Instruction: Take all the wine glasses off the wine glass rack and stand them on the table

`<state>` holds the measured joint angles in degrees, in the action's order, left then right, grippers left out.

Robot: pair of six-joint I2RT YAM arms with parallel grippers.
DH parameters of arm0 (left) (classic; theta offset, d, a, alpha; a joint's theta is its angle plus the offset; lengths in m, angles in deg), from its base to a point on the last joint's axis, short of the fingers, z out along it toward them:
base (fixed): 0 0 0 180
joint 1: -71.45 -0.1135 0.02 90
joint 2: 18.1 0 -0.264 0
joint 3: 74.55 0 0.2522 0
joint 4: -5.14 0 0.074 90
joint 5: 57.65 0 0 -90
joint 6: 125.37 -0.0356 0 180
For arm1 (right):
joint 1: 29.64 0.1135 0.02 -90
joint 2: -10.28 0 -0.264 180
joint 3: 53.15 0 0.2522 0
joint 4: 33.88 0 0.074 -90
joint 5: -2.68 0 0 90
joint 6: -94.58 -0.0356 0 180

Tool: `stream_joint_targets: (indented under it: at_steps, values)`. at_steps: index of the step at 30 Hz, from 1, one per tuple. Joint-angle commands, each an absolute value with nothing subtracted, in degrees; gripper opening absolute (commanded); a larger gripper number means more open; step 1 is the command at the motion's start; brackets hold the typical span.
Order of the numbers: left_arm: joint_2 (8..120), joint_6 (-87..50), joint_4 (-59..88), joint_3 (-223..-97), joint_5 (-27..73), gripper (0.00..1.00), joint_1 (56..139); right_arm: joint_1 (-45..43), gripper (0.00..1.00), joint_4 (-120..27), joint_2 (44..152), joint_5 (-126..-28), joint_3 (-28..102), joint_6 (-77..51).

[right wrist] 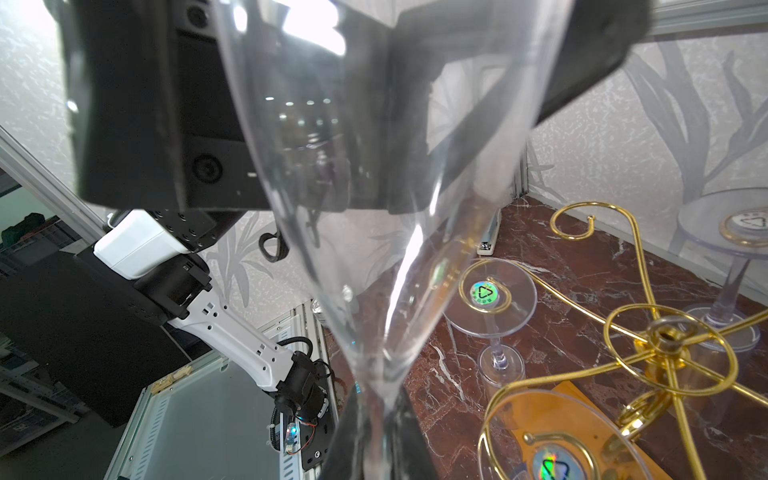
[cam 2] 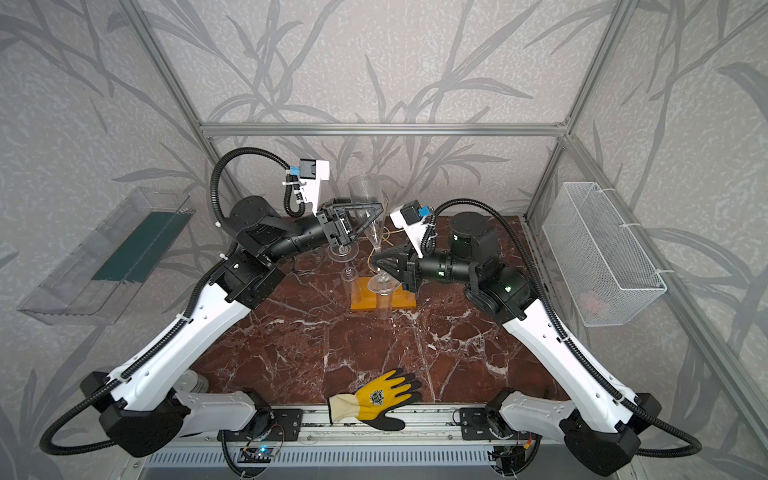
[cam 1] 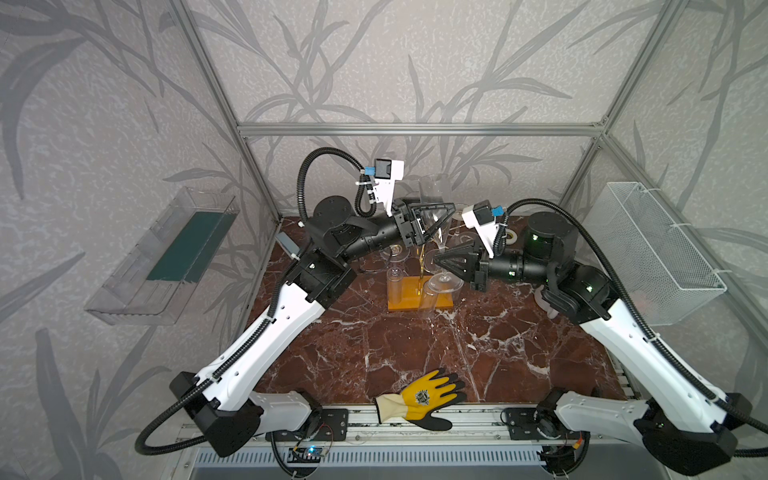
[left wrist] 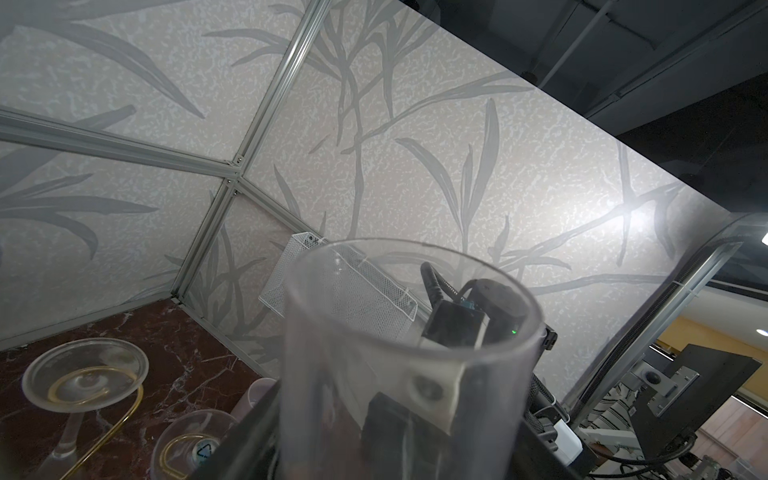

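wine glass (cam 2: 362,189) rim free, right claw (cam 2: 376,262) seemingly gripping

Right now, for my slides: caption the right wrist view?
Right hand pinches the stem of a tall clear wine glass beside the gold wire rack.

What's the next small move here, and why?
Probably firm up the left gripper on the bowl: its jaws straddle the upright wine glass, contact unclear, while the right gripper pinches the stem.
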<state>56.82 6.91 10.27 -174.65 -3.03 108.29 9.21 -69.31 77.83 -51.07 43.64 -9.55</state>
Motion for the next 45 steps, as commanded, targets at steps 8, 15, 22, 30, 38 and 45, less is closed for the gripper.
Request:
stream_joint_targets:
  at_steps: [8, 15, 22, 30, 38, 45]
  values:
    - [55.1, 7.1, 3.4, -171.6, -3.2, 0.51, 107.9, 10.0, 0.0, -69.3, 77.9, -51.9, 44.1, -9.0]
    - [53.0, 5.5, 0.5, -168.5, -0.6, 0.44, 107.9, 10.1, 0.64, -69.1, 77.5, -53.6, 43.9, -9.2]
    - [48.5, 0.2, 2.5, -167.0, 4.6, 0.42, 107.9, 10.0, 0.99, -70.0, 74.7, -61.2, 47.3, -4.0]
    - [39.7, -17.4, 15.6, -168.1, 19.3, 0.42, 107.8, 10.0, 0.99, -70.9, 68.8, -69.4, 48.1, 3.1]
    - [34.2, -38.7, 24.6, -165.7, 38.1, 0.42, 107.8, 10.0, 0.99, -71.4, 62.0, -76.5, 41.7, 8.3]
    - [33.4, -51.1, 15.1, -157.5, 50.2, 0.42, 107.4, 10.0, 0.99, -71.6, 57.4, -80.5, 36.6, 10.7]
